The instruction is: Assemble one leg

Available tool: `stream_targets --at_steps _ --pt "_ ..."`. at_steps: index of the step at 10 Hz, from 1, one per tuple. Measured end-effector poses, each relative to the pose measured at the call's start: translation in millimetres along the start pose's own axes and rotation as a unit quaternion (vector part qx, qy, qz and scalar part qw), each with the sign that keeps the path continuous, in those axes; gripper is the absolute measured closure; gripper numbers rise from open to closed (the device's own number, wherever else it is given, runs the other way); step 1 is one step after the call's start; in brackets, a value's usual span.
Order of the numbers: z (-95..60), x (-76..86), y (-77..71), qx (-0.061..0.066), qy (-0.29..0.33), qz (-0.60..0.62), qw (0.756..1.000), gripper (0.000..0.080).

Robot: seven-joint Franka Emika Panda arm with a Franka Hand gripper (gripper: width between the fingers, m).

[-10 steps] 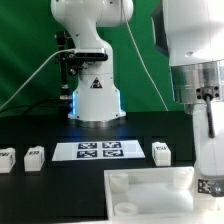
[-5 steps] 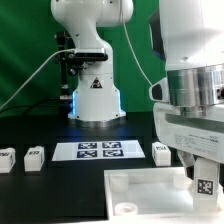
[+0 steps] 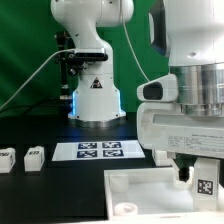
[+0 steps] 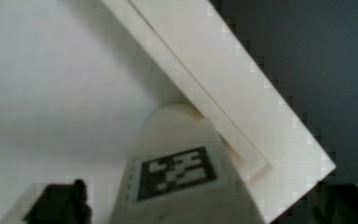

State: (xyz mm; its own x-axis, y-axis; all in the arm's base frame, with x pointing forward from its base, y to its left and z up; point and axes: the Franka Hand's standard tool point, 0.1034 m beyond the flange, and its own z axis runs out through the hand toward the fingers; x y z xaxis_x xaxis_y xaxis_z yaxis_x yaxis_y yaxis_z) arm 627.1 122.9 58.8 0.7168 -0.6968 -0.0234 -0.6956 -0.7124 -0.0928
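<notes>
The leg (image 3: 205,186), a small white block with a square tag, stands upright at the near right corner of the large white plate (image 3: 140,185). My gripper (image 3: 196,172) hangs straight over it. In the wrist view the leg (image 4: 190,165) rises between my two dark fingers (image 4: 60,203), with the plate's rim (image 4: 229,90) running behind it. A narrow gap shows on each side of the leg, so the jaws stand open around it. Two more legs (image 3: 6,159) (image 3: 33,157) lie at the exterior view's left.
The marker board (image 3: 97,150) lies in front of the robot base (image 3: 95,100). A fourth leg (image 3: 158,155) shows partly behind my arm. A round socket (image 3: 125,205) sits in the plate's near left corner. A green backdrop stands behind.
My hand has turned about the vertical over the leg, now showing its broad side. The leg's tag has stayed in the same place facing the same way.
</notes>
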Motion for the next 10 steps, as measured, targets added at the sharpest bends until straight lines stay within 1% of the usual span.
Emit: stream_targets --at_steps 1,2,3,5,6,7,8,9,10 --pt "0.0 0.4 0.3 0.0 0.0 -0.002 1.0 0.0287" --pt "0.1 0.1 0.1 0.0 0.0 0.018 1.0 0.0426" --pt "0.3 0.2 0.4 0.0 0.0 0.064 0.998 0.0512" --pt "0.5 0.3 0.5 0.0 -0.001 0.167 0.986 0.0512" --pt "0.5 0.3 0.6 0.0 -0.001 0.197 0.98 0.0512" --pt "0.6 0.4 0.6 0.0 -0.001 0.244 0.97 0.0512" --pt "1.3 0.7 -1.2 0.001 -0.002 0.315 0.949 0.0512" --pt "1.2 4.3 -4.5 0.002 0.0 0.404 0.915 0.0512" --pt "1.0 4.8 -4.4 0.003 0.0 0.469 0.883 0.0512"
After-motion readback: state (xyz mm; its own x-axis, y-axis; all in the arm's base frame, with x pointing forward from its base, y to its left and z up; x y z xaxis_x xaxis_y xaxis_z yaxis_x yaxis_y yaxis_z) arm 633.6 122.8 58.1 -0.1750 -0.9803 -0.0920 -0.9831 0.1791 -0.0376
